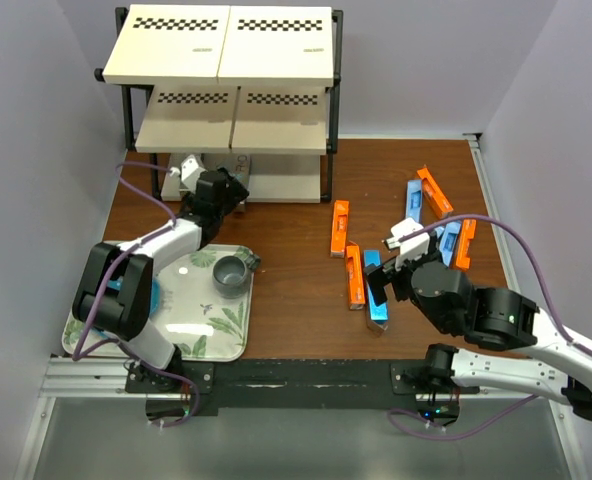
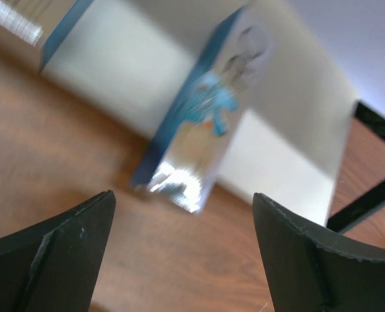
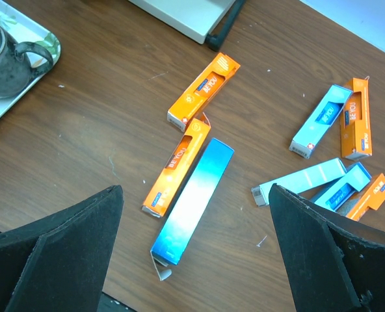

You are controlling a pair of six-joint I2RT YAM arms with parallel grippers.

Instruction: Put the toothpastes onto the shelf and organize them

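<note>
Toothpaste boxes lie scattered flat on the right half of the brown table (image 1: pixel 286 310), none of them on the upper tiers of the shelf (image 1: pixel 221 45), which stands at the upper left of the overhead view.

In the right wrist view, a shiny metallic blue box (image 3: pixel 192 201) lies near the centre. An orange box (image 3: pixel 176 166) lies along its left side, and a second orange box (image 3: pixel 203 91) sits just above that. At the right of that view, a light blue box (image 3: pixel 321 119) and an orange box (image 3: pixel 357 118) lie side by side. Below them are three more, light blue, blue and orange, close together.

The right gripper (image 1: pixel 381 285) hangs over the metallic blue box with its jaws wide apart, holding nothing.

The left gripper (image 1: pixel 238 192) is at the foot of the shelf, by the lowest tier. Its black fingers (image 2: pixel 49 260) are apart and empty. Just ahead of them, another shiny blue box (image 2: pixel 192 143), blurred, points its silvery end toward the camera, with a cream board behind it. Whether it rests on the board cannot be told.

At the lower left of the overhead view, a leaf-patterned tray (image 1: pixel 226 335) carries a grey mug (image 1: pixel 230 275).
</note>
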